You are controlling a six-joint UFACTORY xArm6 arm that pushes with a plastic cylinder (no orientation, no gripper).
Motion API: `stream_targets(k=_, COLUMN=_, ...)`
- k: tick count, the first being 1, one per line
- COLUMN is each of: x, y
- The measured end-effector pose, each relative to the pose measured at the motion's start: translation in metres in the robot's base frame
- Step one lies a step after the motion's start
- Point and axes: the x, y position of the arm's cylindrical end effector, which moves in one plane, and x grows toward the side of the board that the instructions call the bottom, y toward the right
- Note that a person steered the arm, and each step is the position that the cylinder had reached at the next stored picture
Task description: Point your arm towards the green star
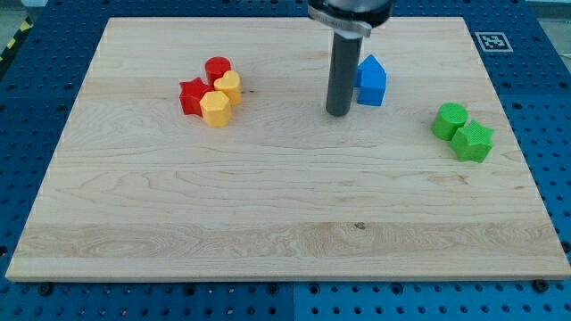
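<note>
Pale wood board (268, 205) sits on a blue pegboard bench (27, 89), a black-and-white marker tag (489, 40) at the view's top right corner.

Far left of the group: red star block (190, 96). Just right of it, a red round block (218, 68) toward the view's top, w/ a yellow heart-ish block (229, 85) below that and a yellow hexagon-ish block (215, 108) lower still. All four bunched up tight, touching or nearly so.

Centre: the dark rod comes down from the view's top, my tip (337, 112) resting on the wood. No jaws on this rig, just the rod, so nothing spread or pinched; tip holds nothing. Blue house-shaped block (371, 80) is just beside the rod on its right, a thin gap showing, can't tell for sure if they touch.

Right side: green round block (450, 119), then the green star (473, 141) touching it at lower right, near the board's right edge. Tip is well apart from the green star, w/ bare wood between.
</note>
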Motion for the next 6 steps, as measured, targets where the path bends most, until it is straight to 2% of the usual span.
stream_targets(k=1, x=0.058, y=0.035)
stream_targets(k=2, x=0.111, y=0.118)
stream_targets(k=3, x=0.132, y=0.215)
stream_targets(k=4, x=0.102, y=0.269)
stream_targets(k=5, x=0.049, y=0.254)
stream_targets(k=6, x=0.049, y=0.253)
